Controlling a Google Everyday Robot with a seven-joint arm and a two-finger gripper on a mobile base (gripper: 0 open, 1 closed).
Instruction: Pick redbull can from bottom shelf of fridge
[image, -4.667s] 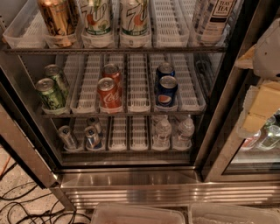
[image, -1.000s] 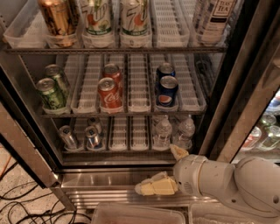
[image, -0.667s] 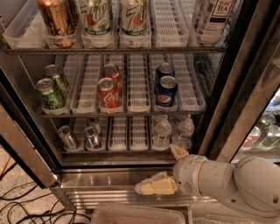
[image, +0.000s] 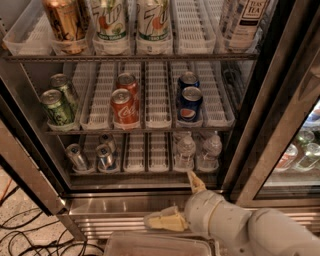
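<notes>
Little of the job looked done from where I stood. The slim silver-and-blue aluminium redbull can (image: 105, 156) stood upright in a white slotted plastic lane at the left of the dark wire bottom shelf (image: 150, 156), untouched. Two cans like it were close by, one just to its left and one behind.

The cream-fingered gripper (image: 180, 202) on its smooth white arm (image: 235, 226) hung low before the sill of the tall stainless-steel fridge (image: 110, 205). It was below and to the right of the can and well apart from it, its two fingers spread wide and pinching nothing. The reach in, the grip and the lift out were all left to do, I judged.

The can's thin round wall and pull-tab top suggested something light and slick. Small clear plastic water bottles (image: 186, 150) stood at the right of that rack. A red cola can (image: 122, 107) and a blue Pepsi can (image: 190, 102) sat one rack up.
</notes>
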